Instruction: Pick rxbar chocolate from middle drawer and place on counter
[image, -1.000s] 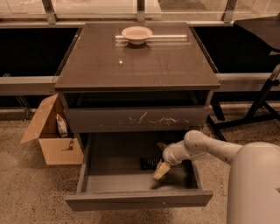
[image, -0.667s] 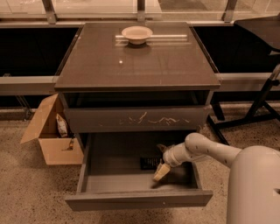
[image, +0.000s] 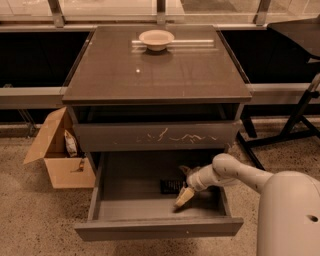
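The rxbar chocolate (image: 169, 186), a small flat black wrapper, lies on the grey floor of the open middle drawer (image: 150, 227), right of its centre. My gripper (image: 183, 184) reaches into the drawer from the right and sits at the bar's right end. It is open: one pale finger (image: 183, 197) points down towards the drawer front and the other lies behind the bar. The bar is not lifted. The counter (image: 155, 75) is the glossy dark top slab above.
A pale round bowl (image: 156, 39) stands at the back of the counter. The drawer front with pale scratch marks (image: 155, 135) is shut above the open drawer. An open cardboard box (image: 57, 150) sits on the floor at the left. A dark stand (image: 295, 125) is at the right.
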